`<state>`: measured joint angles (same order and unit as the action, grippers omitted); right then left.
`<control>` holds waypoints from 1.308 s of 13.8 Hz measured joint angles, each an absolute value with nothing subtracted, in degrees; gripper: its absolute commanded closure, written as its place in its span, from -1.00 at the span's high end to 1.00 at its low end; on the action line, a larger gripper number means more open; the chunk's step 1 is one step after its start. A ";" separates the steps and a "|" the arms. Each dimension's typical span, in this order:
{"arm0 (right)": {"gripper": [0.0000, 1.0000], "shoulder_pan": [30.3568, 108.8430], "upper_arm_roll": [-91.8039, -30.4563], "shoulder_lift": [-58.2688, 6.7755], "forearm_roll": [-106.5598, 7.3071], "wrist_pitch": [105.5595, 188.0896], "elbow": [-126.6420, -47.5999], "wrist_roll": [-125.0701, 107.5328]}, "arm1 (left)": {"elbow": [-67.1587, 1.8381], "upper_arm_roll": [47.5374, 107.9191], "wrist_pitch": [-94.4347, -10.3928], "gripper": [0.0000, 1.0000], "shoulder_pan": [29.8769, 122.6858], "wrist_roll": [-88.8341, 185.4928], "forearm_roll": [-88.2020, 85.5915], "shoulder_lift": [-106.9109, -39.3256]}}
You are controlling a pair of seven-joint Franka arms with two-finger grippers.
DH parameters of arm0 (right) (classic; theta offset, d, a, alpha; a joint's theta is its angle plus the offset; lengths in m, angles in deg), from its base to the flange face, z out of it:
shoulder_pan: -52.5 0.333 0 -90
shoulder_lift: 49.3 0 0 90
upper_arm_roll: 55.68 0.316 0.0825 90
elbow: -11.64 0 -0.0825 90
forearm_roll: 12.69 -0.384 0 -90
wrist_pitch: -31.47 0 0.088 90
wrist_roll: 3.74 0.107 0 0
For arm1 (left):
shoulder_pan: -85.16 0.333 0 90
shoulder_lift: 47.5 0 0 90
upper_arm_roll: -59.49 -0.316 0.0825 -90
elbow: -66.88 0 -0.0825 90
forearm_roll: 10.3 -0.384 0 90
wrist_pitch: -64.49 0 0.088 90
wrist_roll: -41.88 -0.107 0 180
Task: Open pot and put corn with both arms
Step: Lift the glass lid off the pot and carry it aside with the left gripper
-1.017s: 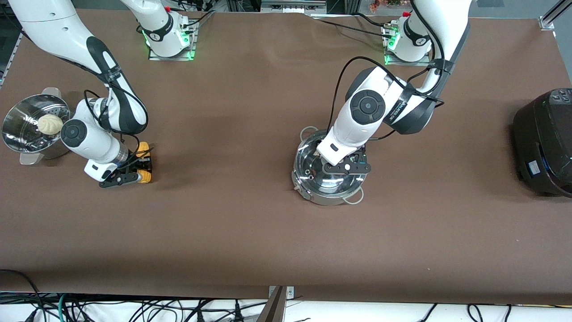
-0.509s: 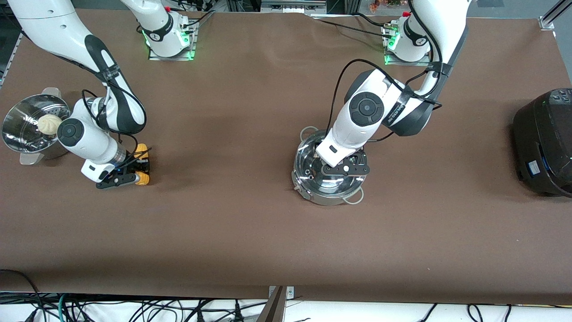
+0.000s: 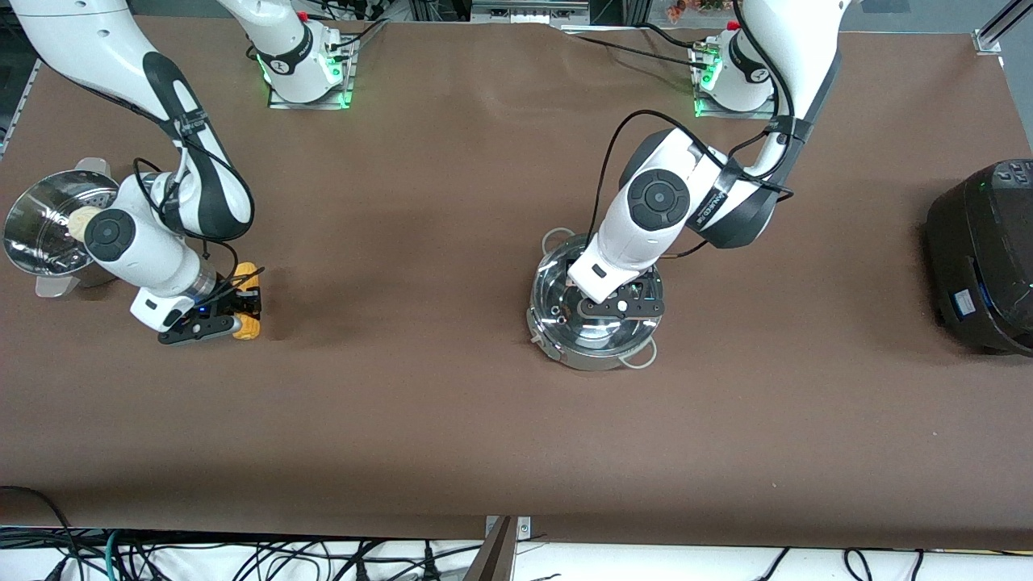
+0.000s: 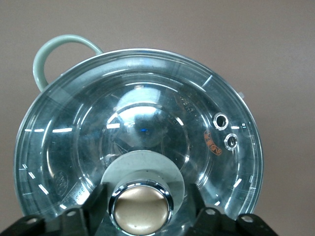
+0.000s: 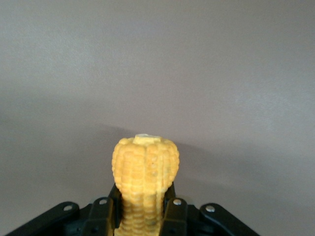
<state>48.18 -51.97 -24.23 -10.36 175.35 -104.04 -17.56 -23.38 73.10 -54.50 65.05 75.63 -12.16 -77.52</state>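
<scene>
The pot stands near the middle of the table, toward the left arm's end, with its clear glass lid on and two whitish loop handles showing at the rim. The left gripper is down over the lid, its fingers set on either side of the round knob, closing around it. The right gripper is toward the right arm's end of the table, clamped on the corn, which pokes out past the fingertips over the brown surface. Beside that arm sits the steel steamer bowl with a white bun, and a black cooker stands at the left arm's end
</scene>
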 measured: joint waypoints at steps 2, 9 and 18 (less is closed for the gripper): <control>-1.00 48.18 -51.97 -24.32 -10.36 172.59 -102.07 -17.56 | -23.26 73.06 -54.49 -0.16 65.05 75.63 -12.21 -77.52; -1.00 48.18 -51.91 -24.32 -10.36 171.30 -100.87 -17.57 | -23.25 72.85 -54.16 -1.00 65.05 75.60 -12.48 -77.47; -1.00 48.19 -51.83 -24.32 -10.36 171.16 -100.35 -17.67 | -21.84 69.53 -44.32 -1.00 69.47 72.98 -12.49 -70.45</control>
<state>48.19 -51.83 -24.32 -10.36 171.16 -100.35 -17.67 -21.84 69.53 -44.32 69.47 72.98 -12.49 -70.45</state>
